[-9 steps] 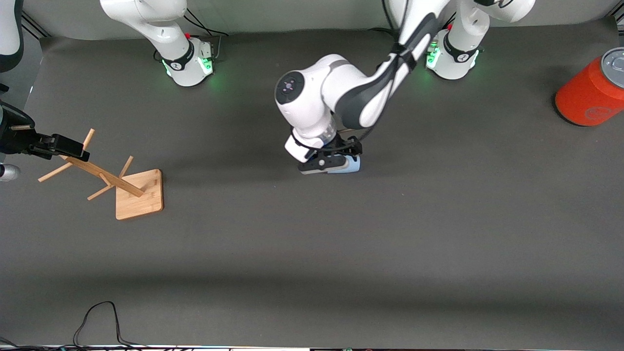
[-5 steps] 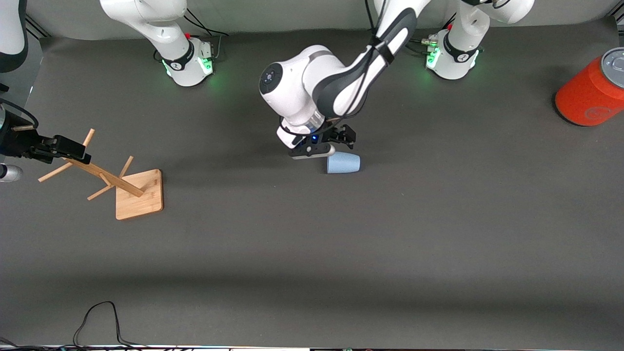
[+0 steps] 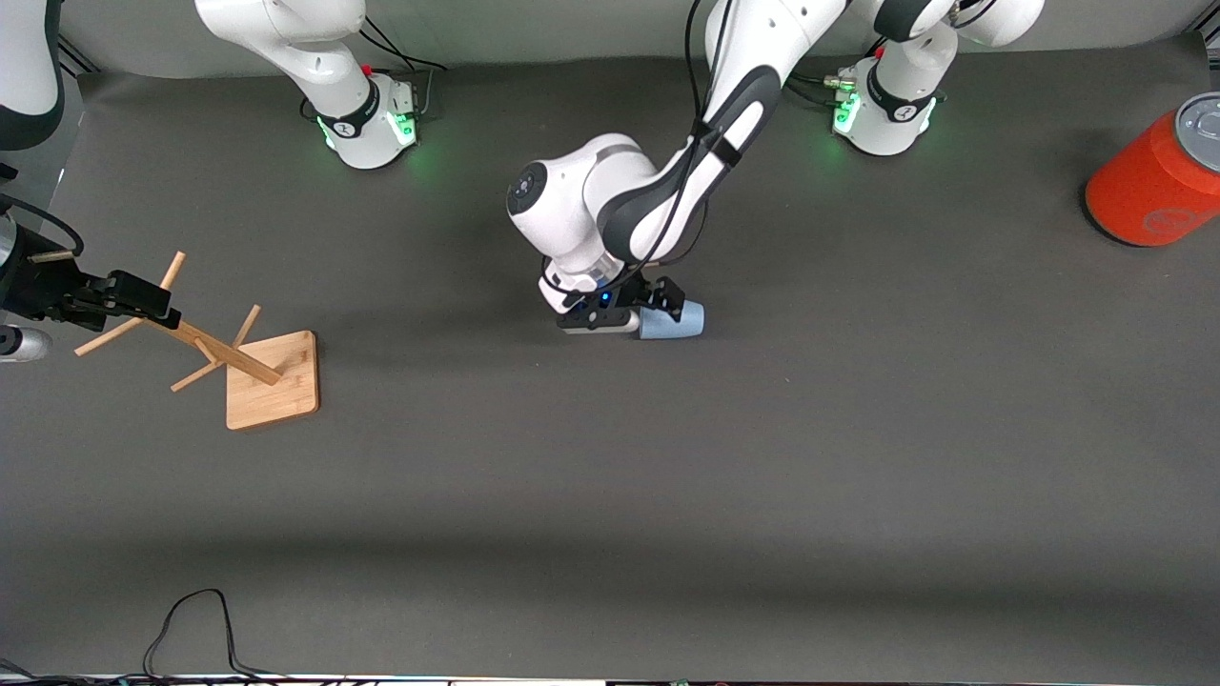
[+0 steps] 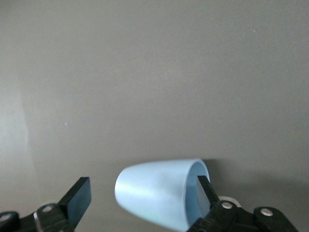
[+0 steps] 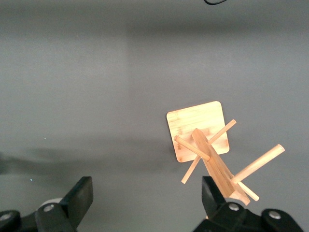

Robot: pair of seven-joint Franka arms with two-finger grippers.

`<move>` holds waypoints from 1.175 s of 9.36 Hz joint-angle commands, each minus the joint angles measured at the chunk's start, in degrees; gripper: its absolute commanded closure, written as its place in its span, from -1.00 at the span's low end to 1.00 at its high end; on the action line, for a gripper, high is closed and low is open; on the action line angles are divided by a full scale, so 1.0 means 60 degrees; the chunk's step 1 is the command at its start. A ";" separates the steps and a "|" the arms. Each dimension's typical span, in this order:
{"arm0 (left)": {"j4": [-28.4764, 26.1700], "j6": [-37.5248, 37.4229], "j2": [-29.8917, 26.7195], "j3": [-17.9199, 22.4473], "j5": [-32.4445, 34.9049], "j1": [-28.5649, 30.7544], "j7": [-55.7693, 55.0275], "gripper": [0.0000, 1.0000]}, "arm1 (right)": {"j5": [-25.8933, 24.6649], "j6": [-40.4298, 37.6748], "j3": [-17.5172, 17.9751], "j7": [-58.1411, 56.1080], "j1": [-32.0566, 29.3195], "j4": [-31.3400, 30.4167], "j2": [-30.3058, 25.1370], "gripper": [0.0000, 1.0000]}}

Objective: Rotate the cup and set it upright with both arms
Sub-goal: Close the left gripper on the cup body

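Observation:
The pale blue cup (image 3: 675, 321) lies on its side on the grey mat near the table's middle. My left gripper (image 3: 637, 313) is above it, open, with the cup not yet between its jaws. In the left wrist view the cup (image 4: 154, 193) shows lengthwise between the fingers: one finger (image 4: 205, 191) is above its open mouth, the other stands apart from its closed base. My left gripper (image 4: 142, 194) holds nothing. My right gripper (image 3: 129, 291) is open and empty in the air over the wooden rack, also shown in the right wrist view (image 5: 147, 193).
A wooden peg rack (image 3: 272, 379) stands at the right arm's end of the table, also shown in the right wrist view (image 5: 207, 140). A large red-orange can (image 3: 1158, 176) lies at the left arm's end. A black cable (image 3: 191, 615) loops at the table edge nearest the front camera.
My left gripper drew off the cup toward the bases, then came back down toward it. The cup has stayed in place. The right arm has barely moved.

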 commanded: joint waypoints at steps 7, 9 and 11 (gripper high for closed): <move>0.0390 -0.0403 0.0745 0.0059 0.1094 -0.0150 0.1554 -0.86 | -0.0088 0.0103 -0.0127 -0.0109 0.0116 -0.0095 -0.0050 -1.00; 0.0754 -0.0552 0.0627 0.0015 0.0919 -0.0150 0.2170 -0.86 | -0.0103 0.0087 -0.0127 -0.0123 0.0101 -0.0110 -0.0035 -1.00; 0.1239 -0.0828 0.0685 0.0000 -0.0174 -0.0179 0.2039 -0.79 | -0.0117 0.0073 -0.0142 -0.0123 0.0072 -0.0081 -0.0035 -1.00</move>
